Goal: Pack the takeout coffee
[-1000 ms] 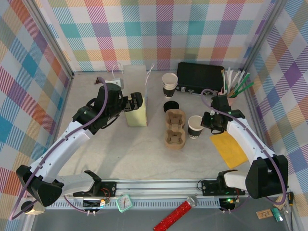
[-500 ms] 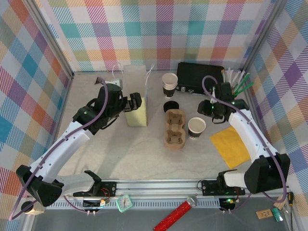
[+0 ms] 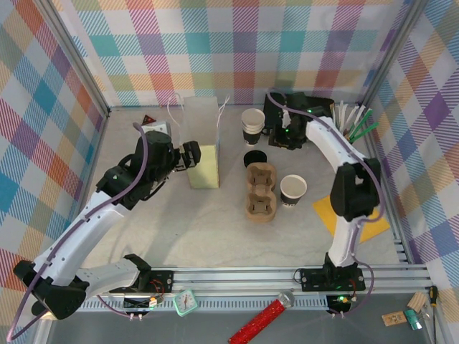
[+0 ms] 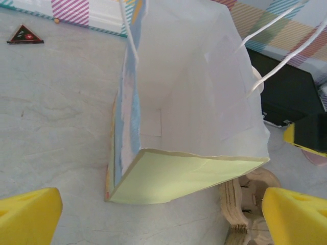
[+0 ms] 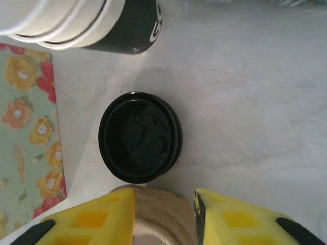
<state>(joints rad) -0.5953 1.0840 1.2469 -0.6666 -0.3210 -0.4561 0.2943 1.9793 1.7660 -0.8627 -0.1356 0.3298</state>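
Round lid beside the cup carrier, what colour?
The lid is black; best seen in the right wrist view.

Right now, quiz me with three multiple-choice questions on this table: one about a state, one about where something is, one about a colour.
1. The paper bag is: A standing open; B lying flat; C folded shut.
2. Where is the loose black lid? A in the bag; B on the table by the cardboard carrier; C on a cup.
3. What colour is the napkin? A white; B green; C yellow.
Answers: A, its mouth gapes upward; B, the lid rests on bare table; C, it is plain yellow.
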